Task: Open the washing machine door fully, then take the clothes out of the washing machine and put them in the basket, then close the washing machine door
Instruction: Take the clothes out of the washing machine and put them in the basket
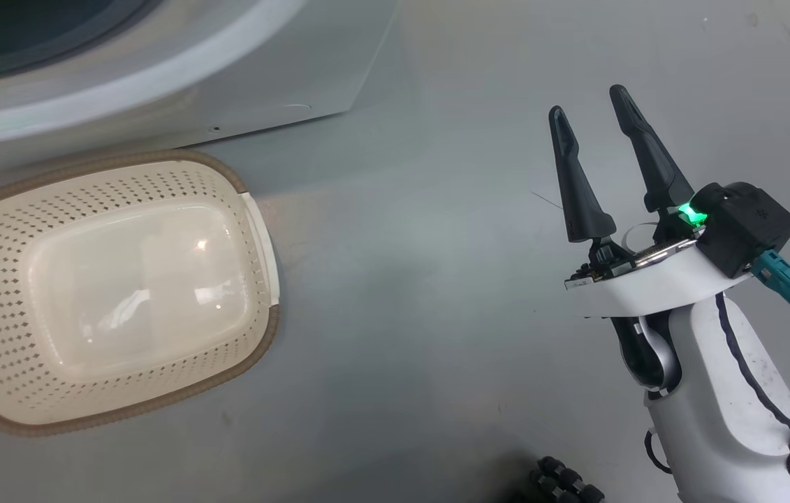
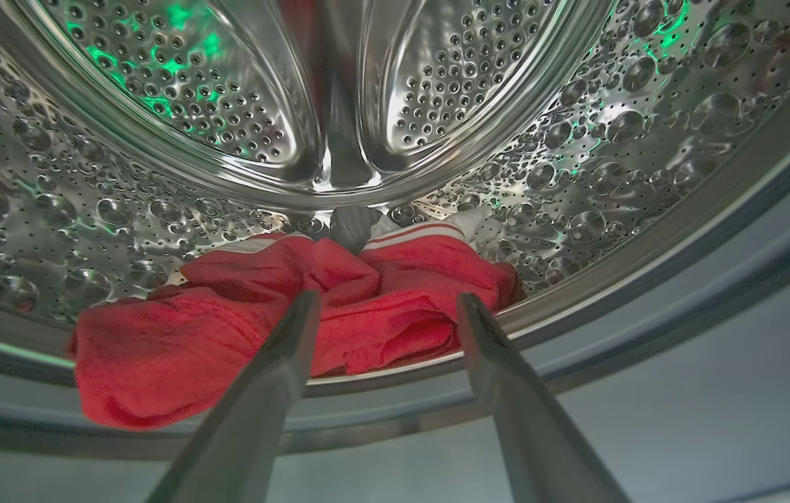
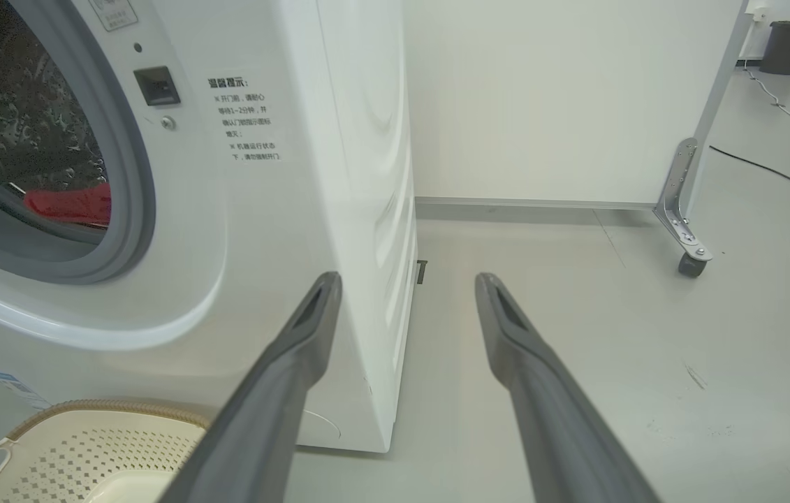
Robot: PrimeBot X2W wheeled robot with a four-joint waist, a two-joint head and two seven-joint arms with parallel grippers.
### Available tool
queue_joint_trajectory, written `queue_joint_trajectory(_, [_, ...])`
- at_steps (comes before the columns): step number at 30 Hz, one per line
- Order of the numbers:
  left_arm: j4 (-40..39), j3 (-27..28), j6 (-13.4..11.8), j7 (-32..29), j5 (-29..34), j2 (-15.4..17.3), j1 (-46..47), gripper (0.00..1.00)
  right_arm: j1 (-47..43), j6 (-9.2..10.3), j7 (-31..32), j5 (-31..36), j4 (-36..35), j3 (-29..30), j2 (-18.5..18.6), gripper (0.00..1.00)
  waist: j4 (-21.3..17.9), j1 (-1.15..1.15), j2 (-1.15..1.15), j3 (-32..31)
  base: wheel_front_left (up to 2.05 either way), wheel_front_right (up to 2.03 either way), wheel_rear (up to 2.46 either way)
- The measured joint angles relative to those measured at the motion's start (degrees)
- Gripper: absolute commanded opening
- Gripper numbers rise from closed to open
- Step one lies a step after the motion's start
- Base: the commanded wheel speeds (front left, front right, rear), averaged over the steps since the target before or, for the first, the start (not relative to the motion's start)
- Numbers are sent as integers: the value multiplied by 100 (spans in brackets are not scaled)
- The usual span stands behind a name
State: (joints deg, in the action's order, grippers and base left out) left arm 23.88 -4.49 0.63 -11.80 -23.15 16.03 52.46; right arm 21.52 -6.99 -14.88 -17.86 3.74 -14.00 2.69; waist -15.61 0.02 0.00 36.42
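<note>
Left wrist view: L gripper (image 2: 388, 299), jaws apart, empty, at washing machine (image 3: 262, 209) mouth; clothes (image 2: 178, 349) inside, nr front lip; basket (image 1: 157, 183) at its foot. R gripper (image 1: 587, 100) likewise, off its side.

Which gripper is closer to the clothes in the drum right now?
Left. The left gripper is at the drum mouth, open, aimed at the clothes just ahead. The right gripper hangs open over the floor, outside the washing machine.
</note>
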Motion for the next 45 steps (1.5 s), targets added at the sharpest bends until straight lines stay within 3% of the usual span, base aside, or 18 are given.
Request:
queue_joint_trajectory(13, [605, 175, 25, -123, 37, 316, 927, 100, 144, 3, 0, -202, 5, -180, -2, 100, -625, -1, 0, 476, 0, 0, 0])
queue_joint_trajectory(24, [1305, 74, -36, -307, 168, 431, 1144, 100, 187, 8, 0, -213, 34, -189, -7, 100, -739, -1, 0, 616, 0, 0, 0])
queue_joint_trajectory(25, [1361, 73, -45, -336, 172, 433, 1169, 87, 194, 8, 0, -213, 40, -190, -8, 100, -736, -1, 0, 613, 0, 0, 0])
queue_joint_trajectory(26, [1424, 60, -86, -366, 213, 436, 1193, 49, 204, 9, 0, -213, 43, -189, -7, 100, -732, -1, 0, 610, 0, 0, 0])
queue_joint_trajectory(28, [1506, 47, -104, -409, 285, 443, 1220, 0, 226, 9, 0, -213, 51, -190, -8, 100, -724, -1, 0, 599, 0, 0, 0])
queue_joint_trajectory(37, [1780, -2, -140, -194, 323, 397, 1233, 0, 272, 18, 0, -204, 132, -188, -7, 100, -675, -1, 0, 481, 0, 0, 0])
queue_joint_trajectory(45, [1638, -112, -129, 591, 467, 252, 1168, 0, 271, 62, 0, -13, 189, -123, -5, 100, -539, -1, 0, 255, 0, 0, 0])
